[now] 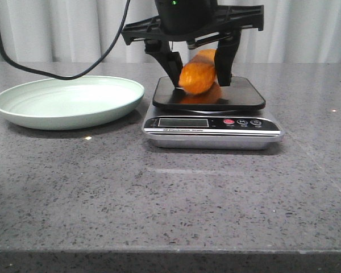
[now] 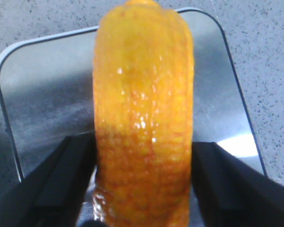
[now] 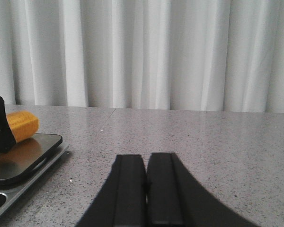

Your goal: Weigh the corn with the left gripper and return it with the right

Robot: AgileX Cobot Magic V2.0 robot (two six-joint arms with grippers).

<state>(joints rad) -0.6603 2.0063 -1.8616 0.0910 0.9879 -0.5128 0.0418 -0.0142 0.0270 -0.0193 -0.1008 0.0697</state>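
The left hand (image 1: 198,75) hangs over the scale (image 1: 211,116) and holds the corn (image 1: 198,77) between its two black fingers (image 1: 169,63), one on each side of the cob. In the left wrist view the fingers press against the lower part of the corn (image 2: 143,118), and the longer part of the cob sticks out past them, above the dark plate of the scale (image 2: 47,94). In the front view the corn is tilted and a little blurred. It seems to be just above the plate or only touching it with its lower end; I cannot tell which.

The right hand (image 3: 146,189) is low over the table (image 1: 170,199), well apart from the scale on its far side from the plate, with its two fingers pressed together and nothing between them.

Beside the scale, on the side away from the right hand, a pale green plate (image 1: 68,102) stands empty. The display of the scale (image 1: 183,122) is too small to read.

My judgement is that the step now is to lay the corn on the scale. Several things could go wrong. The cob is round and glossy, so if the hand opens while it is tilted or not yet resting, it could roll off the plate of the scale onto the table. If the fingers lean on the scale or keep touching the corn, the weight would be false. The grip is near one end, so the cob may also swing when it is released.
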